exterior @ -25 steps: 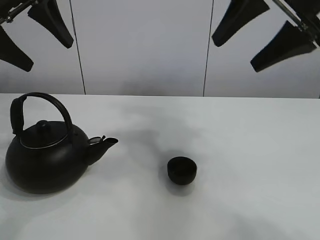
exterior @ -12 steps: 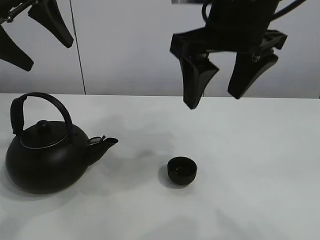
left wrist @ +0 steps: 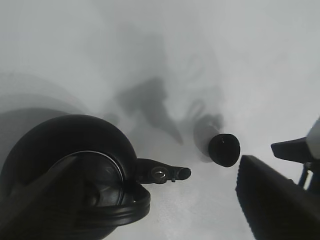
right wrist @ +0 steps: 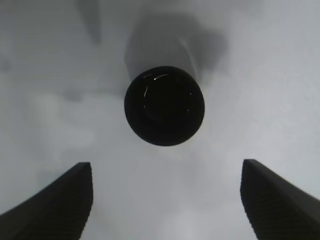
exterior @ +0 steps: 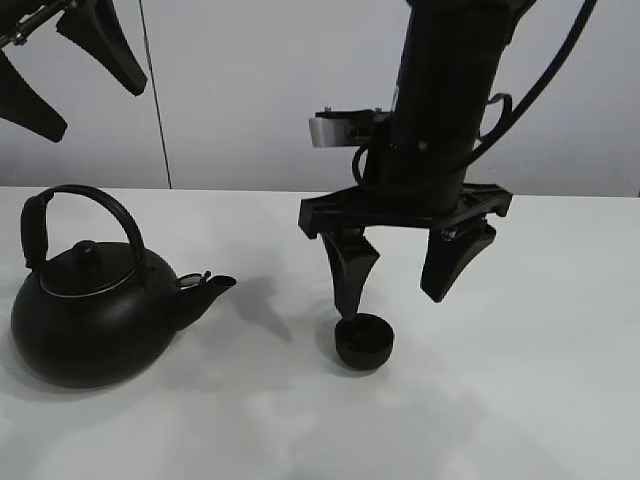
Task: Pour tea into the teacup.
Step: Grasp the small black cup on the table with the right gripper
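White table (exterior: 520,400), seen from my remote station: the right arm (exterior: 445,90) stands as a dark column over the middle of the surface. The large round black kettle (exterior: 90,320) sits upright on the left side, handle arched overhead and spout aimed toward the centre. The right gripper (exterior: 392,300) hangs low over the table with its jaws spread wide and nothing between them. The left gripper (exterior: 95,110) hangs high above the kettle, likewise wide apart and empty. Smallest in the scene, the teacup (exterior: 364,341) stands upright near the table's centre, apart from the kettle and off its spout. From the high camera, one right finger (exterior: 348,280) ends just above the cup's rim on the kettle side, while the other hangs clear to the far side. The right wrist camera shows the cup centred on the line between the two fingers but lying ahead of their tips, not enclosed by them. I cannot tell whether the near fingertip touches the rim.
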You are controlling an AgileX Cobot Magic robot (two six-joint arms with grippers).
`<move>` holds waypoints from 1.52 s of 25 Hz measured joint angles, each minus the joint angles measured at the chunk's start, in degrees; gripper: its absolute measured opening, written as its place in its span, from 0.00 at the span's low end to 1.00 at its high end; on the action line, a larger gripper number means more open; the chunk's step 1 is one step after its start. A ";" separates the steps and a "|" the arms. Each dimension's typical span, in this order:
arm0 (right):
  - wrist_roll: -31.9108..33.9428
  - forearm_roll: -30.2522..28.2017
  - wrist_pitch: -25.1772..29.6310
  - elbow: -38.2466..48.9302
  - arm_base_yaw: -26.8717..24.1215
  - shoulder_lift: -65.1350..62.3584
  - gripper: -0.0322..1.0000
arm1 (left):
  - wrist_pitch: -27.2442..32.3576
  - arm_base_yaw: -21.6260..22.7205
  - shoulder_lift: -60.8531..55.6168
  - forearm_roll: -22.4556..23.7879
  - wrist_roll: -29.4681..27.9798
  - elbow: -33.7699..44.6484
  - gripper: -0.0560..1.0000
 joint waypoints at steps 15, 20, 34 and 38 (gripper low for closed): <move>2.36 0.39 -5.67 0.00 0.00 7.03 0.57 | 0.00 0.00 0.00 0.02 0.00 0.00 0.62; 2.77 0.39 -7.22 0.00 0.00 8.79 0.56 | -0.05 0.00 0.00 0.06 0.00 0.00 0.62; 2.91 0.66 -7.28 0.00 0.00 7.00 0.42 | -0.05 0.00 0.00 0.06 0.00 0.00 0.62; 2.91 0.89 -6.53 0.00 0.22 2.88 0.42 | -0.05 0.00 0.00 0.06 0.00 0.00 0.62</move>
